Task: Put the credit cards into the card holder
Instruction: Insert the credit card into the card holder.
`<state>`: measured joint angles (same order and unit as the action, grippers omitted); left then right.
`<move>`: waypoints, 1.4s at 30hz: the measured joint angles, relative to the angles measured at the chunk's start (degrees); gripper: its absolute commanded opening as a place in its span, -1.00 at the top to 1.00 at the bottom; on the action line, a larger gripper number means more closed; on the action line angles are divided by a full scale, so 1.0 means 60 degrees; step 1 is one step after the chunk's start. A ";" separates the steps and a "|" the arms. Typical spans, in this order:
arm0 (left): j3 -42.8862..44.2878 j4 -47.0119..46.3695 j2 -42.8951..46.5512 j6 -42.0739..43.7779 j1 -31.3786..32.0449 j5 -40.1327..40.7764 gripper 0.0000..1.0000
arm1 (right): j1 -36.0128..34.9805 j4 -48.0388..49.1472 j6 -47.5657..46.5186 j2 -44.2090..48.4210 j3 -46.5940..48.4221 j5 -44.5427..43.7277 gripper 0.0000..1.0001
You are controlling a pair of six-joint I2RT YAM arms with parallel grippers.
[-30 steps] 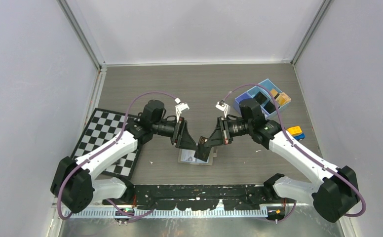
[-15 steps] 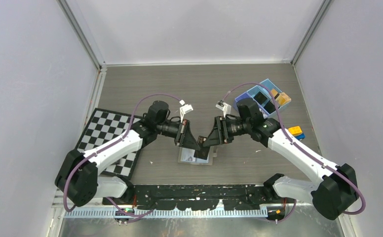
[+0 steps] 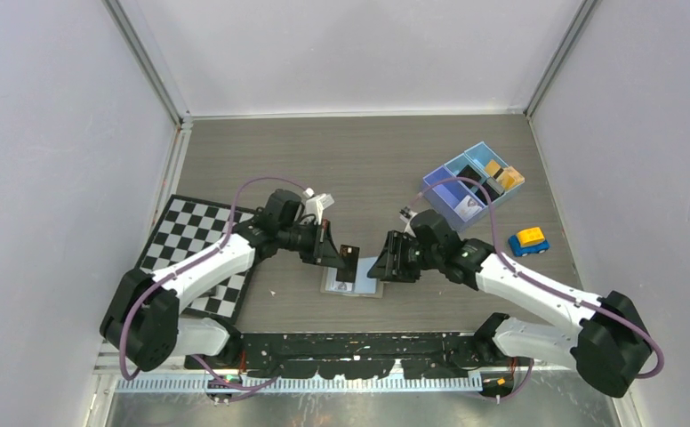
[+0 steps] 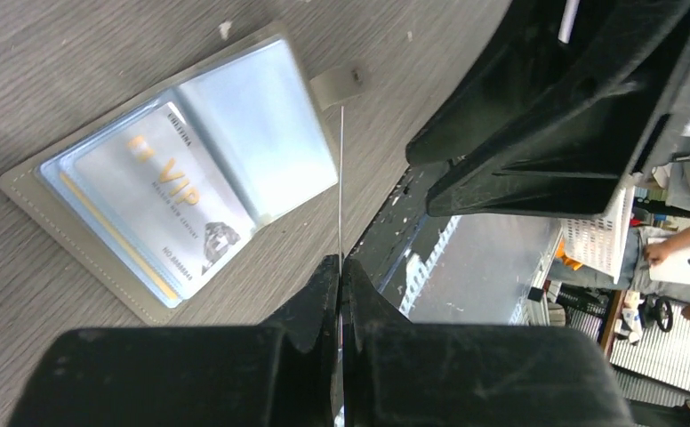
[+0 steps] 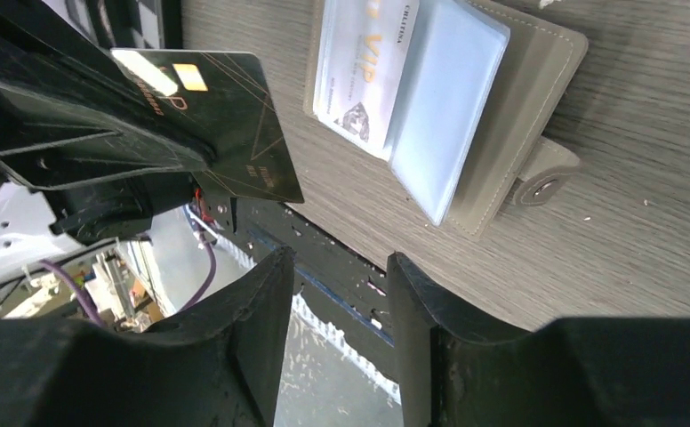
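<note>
The card holder lies open on the table between the arms, pale blue inside, with a whitish VIP card in its left pocket. My left gripper is shut on a black credit card with a gold chip. It holds the card on edge above the table, over the left half of the holder. In the left wrist view that card shows only as a thin line. My right gripper hangs open and empty over the table, by the holder's snap tab.
A blue three-compartment tray with small items stands at the back right. A yellow and blue toy car sits right of the right arm. A checkerboard lies at the left under the left arm.
The black card passed from my right gripper to my left: the left shut on it, the right opened and drew back. Both arms sank lower toward the holder.
</note>
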<state>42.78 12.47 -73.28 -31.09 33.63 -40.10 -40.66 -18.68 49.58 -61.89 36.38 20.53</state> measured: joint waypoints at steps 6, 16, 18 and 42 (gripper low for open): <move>-0.0080 0.0058 -0.0590 -0.0029 0.0000 0.0153 1.00 | -0.0634 0.0248 0.0776 -0.0805 -0.0011 -0.1300 0.24; -0.0080 0.0007 -0.0965 -0.0040 -0.0062 0.0248 1.00 | -0.0922 0.0557 0.1235 -0.2135 -0.0011 -0.2306 0.19; -0.0084 -0.0036 -0.1020 -0.0073 -0.0062 0.0244 1.00 | -0.0925 0.0758 0.1282 -0.2255 -0.0011 -0.2310 0.20; -0.1249 -0.3249 -0.2408 -0.2116 -0.0062 -0.0164 1.00 | -0.0954 0.0674 0.1370 -0.3180 -0.0004 -0.3271 0.99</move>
<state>35.29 -7.03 -87.72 -43.79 33.26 -41.08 -46.39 -14.63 57.80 -80.97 36.36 0.91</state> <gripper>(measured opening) 0.010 0.028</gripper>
